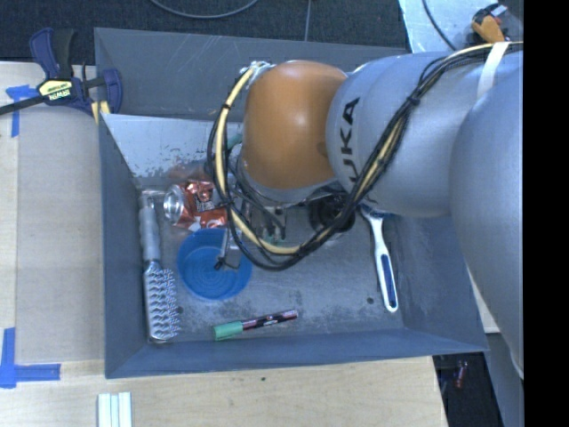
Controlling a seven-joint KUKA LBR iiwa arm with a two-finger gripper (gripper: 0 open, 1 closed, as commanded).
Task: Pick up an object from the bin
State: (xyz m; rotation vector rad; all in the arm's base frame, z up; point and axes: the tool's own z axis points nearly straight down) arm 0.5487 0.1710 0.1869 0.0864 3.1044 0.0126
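Observation:
My gripper [228,254] hangs beneath the arm's orange cover, left of the bin's middle. Its tip comes down on the upper right part of a round blue lid [200,280] lying flat on the bin floor. Just above the lid lies a crumpled red and orange packet [197,205] with a shiny silver piece [172,205] next to it. The wrist hides most of the gripper, so I cannot make out whether anything is held.
A silver hairbrush [158,283] lies along the left wall. Near the front wall lies a pen with a green cap [256,324]. A white tool with a blue handle [384,269] lies at the right. The arm covers the back right.

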